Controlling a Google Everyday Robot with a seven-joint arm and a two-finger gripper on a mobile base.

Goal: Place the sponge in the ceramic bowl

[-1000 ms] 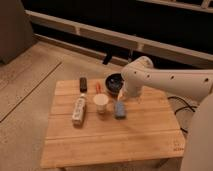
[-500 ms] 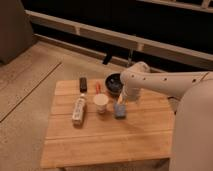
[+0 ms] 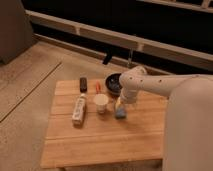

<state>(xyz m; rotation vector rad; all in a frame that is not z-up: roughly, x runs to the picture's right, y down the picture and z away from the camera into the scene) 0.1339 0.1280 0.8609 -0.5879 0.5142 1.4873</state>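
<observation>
- Gripper (image 3: 120,104) sits low over the table (image 3: 100,141) — part open.
- Sponge (image 3: 120,113) directly beneath it; ceramic bowl (image 3: 113,85) just behind; paper cup (image 3: 101,102) beside.

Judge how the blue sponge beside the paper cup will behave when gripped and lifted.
The sponge is a small block lying flat on the table, so it likely won't roll or tip. As a sponge, it probably squashes and weighs little. The gripper hangs just over it.
</observation>
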